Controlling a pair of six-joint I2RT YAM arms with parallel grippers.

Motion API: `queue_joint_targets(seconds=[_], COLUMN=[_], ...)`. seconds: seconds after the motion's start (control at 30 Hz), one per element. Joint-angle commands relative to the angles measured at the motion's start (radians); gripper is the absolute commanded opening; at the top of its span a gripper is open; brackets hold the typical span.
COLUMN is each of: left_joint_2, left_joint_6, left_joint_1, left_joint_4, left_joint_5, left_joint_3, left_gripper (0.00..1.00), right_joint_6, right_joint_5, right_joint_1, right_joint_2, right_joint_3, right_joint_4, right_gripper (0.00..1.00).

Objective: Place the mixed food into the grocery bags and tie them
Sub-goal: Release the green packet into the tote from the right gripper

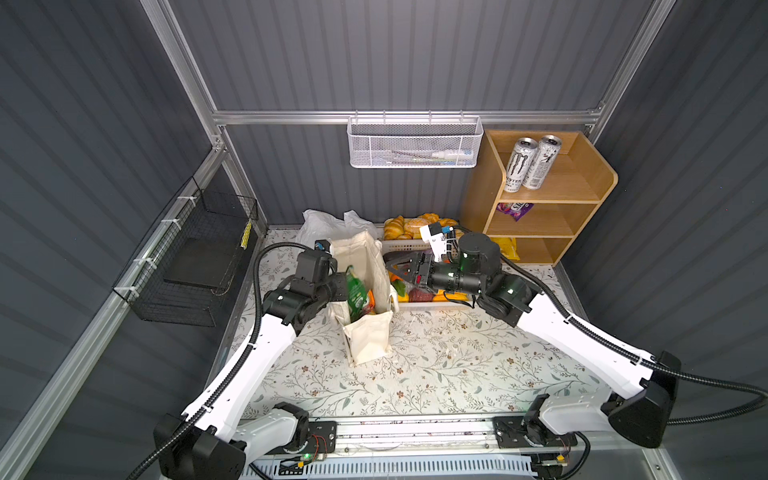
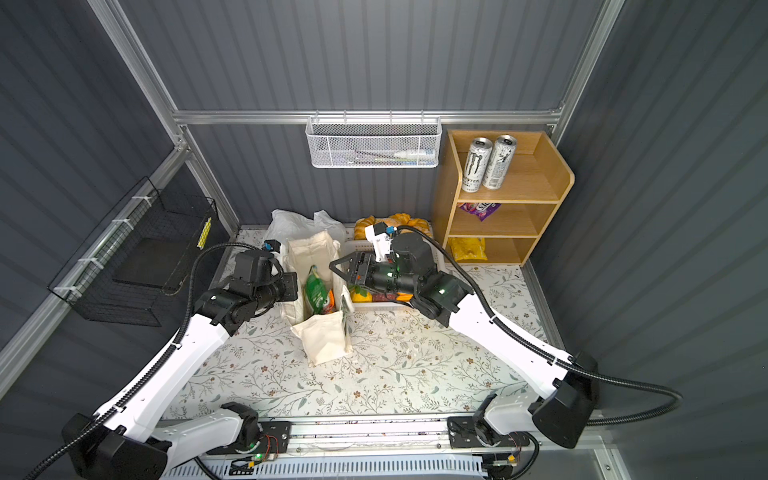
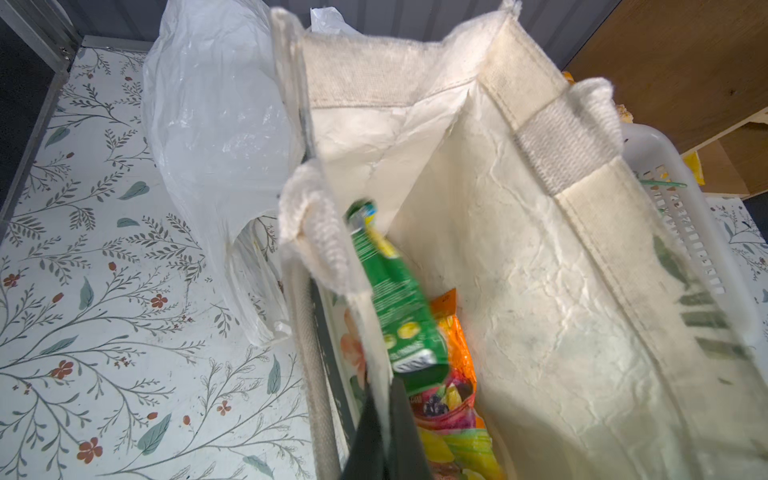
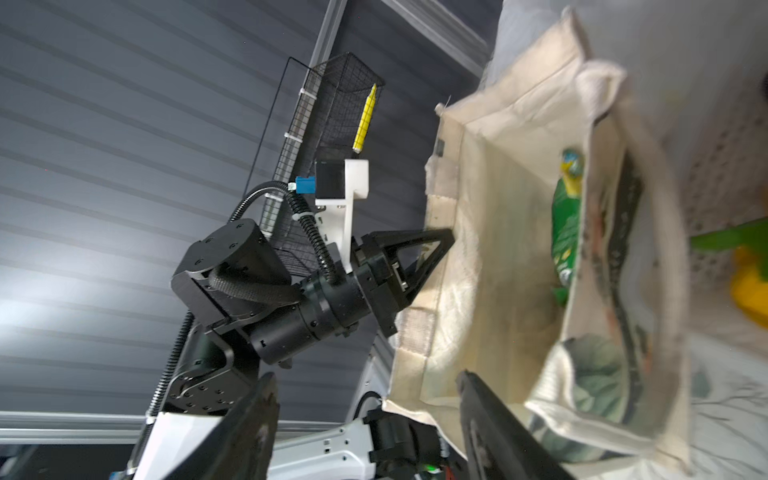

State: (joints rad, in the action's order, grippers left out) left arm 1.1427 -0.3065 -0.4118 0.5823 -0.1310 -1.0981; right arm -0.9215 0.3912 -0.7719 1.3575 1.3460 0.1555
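Note:
The cream canvas tote point(image 1: 365, 257) point(image 2: 316, 249) stands open mid-table. Inside it a green snack packet point(image 1: 355, 293) point(image 2: 316, 291) point(image 3: 395, 307) point(image 4: 567, 232) leans upright on a multicoloured packet point(image 3: 449, 399). My left gripper point(image 1: 340, 286) point(image 2: 295, 286) point(image 3: 388, 399) is shut on the tote's left wall, pinching the fabric. The right gripper point(image 1: 392, 272) point(image 2: 336, 270) point(image 4: 365, 380) hangs open and empty over the tote's right rim. A crinkly white plastic bag point(image 1: 320, 224) point(image 3: 216, 124) lies behind the tote. More toy food point(image 1: 415, 295) sits under the right arm.
A white perforated basket point(image 1: 415, 308) holds that toy food, right of the tote. Bread rolls point(image 1: 411, 226) lie behind it. A wooden shelf point(image 1: 540, 199) with two cans point(image 1: 528, 162) stands at the back right. A black wire basket point(image 1: 195, 266) hangs on the left wall.

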Motion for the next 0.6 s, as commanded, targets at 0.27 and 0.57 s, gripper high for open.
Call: queue_joint_targets(seconds=[0.27, 0.57], left_joint_2=[-0.003, 0.035], left_joint_6=[0.036, 0.118], left_joint_1=[-0.005, -0.004], left_joint_4=[0.047, 0.072], left_joint_5=[-0.008, -0.141], left_joint_3=[-0.04, -0.079], left_gripper=[0.0, 0.0], right_joint_6=[0.477, 0.476], right_joint_5=[-0.122, -0.071], right_joint_1=[0.028, -0.003], right_joint_2=[0.39, 0.5], right_joint_3=[0.458, 0.497], right_joint_4=[0.535, 0.523], right_gripper=[0.71, 0.18])
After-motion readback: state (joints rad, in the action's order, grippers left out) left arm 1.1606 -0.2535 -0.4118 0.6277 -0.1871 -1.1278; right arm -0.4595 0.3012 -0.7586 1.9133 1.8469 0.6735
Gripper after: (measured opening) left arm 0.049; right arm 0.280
